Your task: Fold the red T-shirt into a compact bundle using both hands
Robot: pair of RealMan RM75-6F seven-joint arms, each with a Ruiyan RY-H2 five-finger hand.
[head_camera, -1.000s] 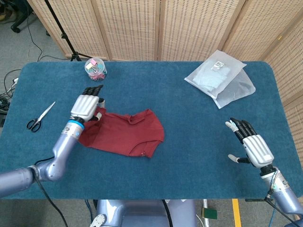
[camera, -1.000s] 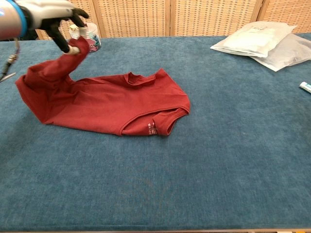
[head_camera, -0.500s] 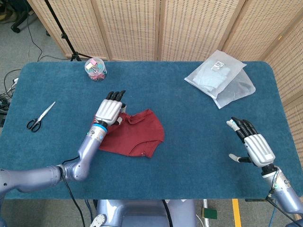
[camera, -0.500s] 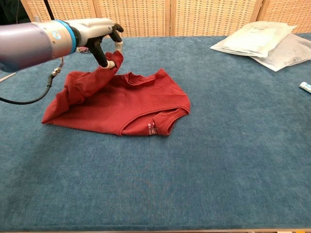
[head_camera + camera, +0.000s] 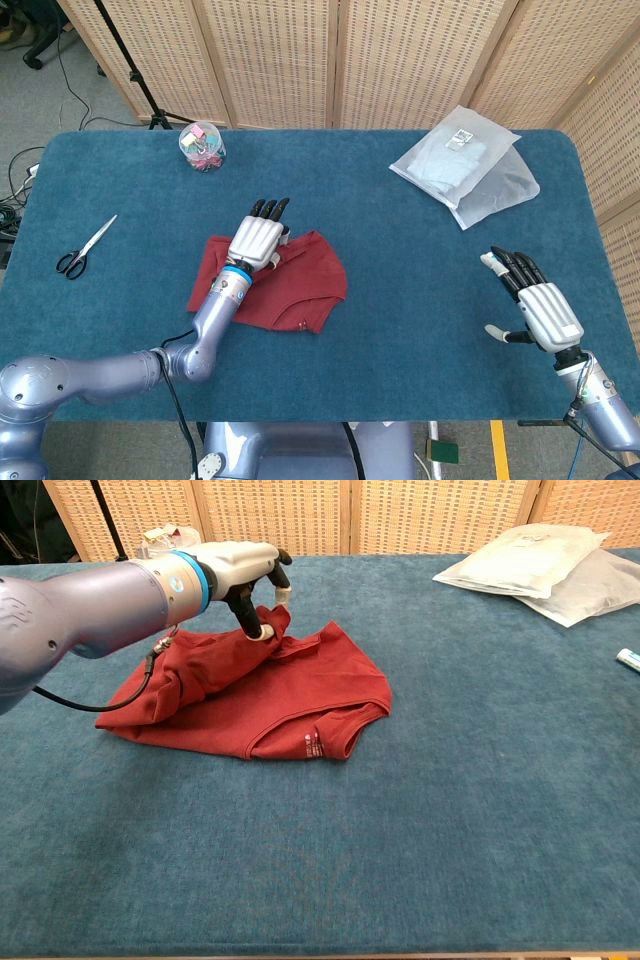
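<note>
bright even light, soft shadows, sharp

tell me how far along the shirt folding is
Early. Done: the red T-shirt lies already partly doubled over on the table. In hand: the left hand pinches its left edge, carrying it over the middle. Left: laying that fold down and further folds; the right hand hovers open, apart from the shirt.
</note>
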